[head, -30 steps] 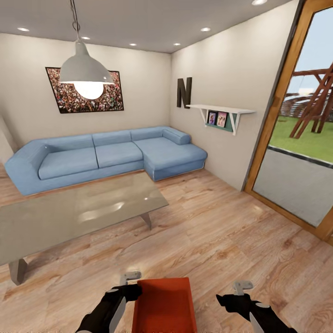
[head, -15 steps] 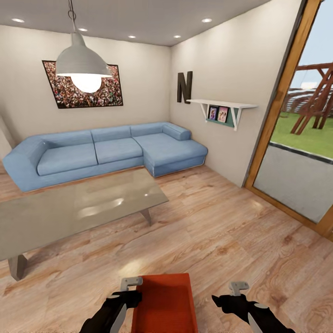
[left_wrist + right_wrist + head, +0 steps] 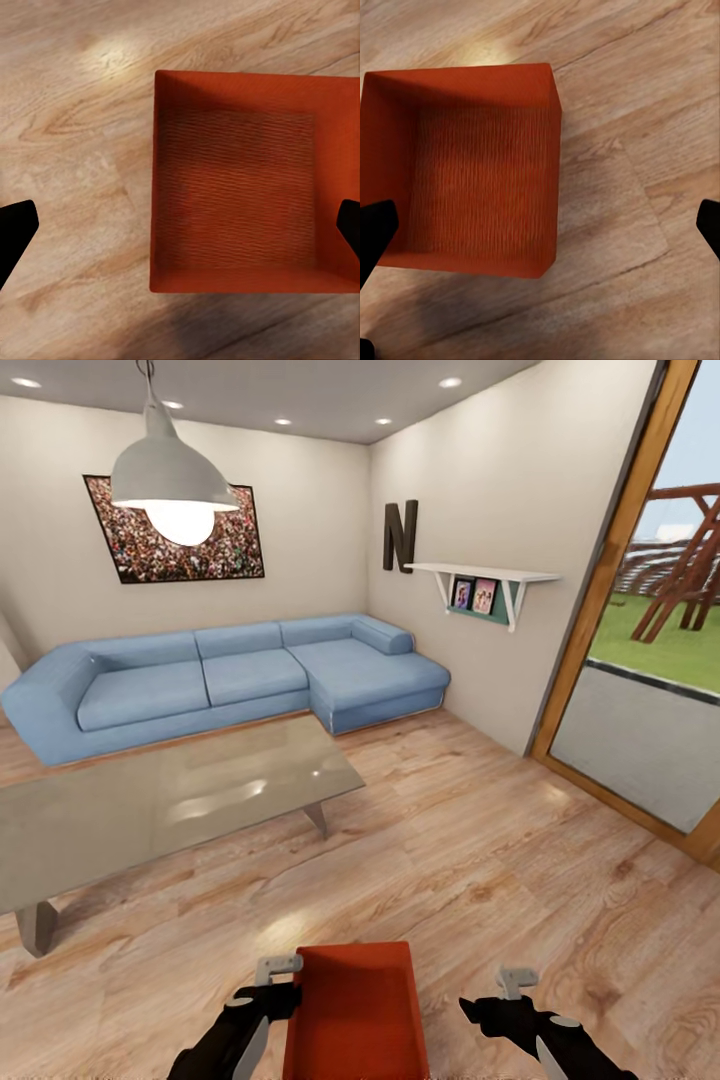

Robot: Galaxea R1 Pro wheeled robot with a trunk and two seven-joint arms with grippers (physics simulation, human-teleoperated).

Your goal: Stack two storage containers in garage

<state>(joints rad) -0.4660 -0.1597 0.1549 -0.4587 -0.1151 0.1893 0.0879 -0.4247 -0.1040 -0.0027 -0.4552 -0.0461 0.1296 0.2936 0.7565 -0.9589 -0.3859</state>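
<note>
— Grippers first: how many, and what are the fingers doing?

— Two. The left gripper [image 3: 268, 982] sits just beside the left wall of the box, the right gripper [image 3: 500, 1000] stands well apart from its right wall. In the left wrist view the left gripper [image 3: 180, 225] has its two dark fingertips [image 3: 15, 229] spread wide, one out over the floor and one over the far side of the box, clamping nothing. In the right wrist view the right gripper [image 3: 540, 229] is spread the same way, one fingertip [image 3: 375, 232] over the box's edge and the other over bare planks. Both are released.

— Boxes?

— One orange-red box [image 3: 355, 1010], lidless and with nothing in it, resting on the wood floor [image 3: 480, 860] between the two arms. The left wrist view shows the box [image 3: 251, 184] from above, and the right wrist view shows the box [image 3: 465, 169] too.

— Farther out?

— One glass table [image 3: 150, 810] to the left, two of its legs visible. Behind it one blue corner sofa [image 3: 230, 680]. To the right, one wood-framed glass door [image 3: 640, 610].

— On the walls and overhead?

— One framed picture [image 3: 175, 530], one letter N [image 3: 400, 535], one white shelf [image 3: 485, 585] with two small photos, one hanging lamp [image 3: 165, 475].
</note>
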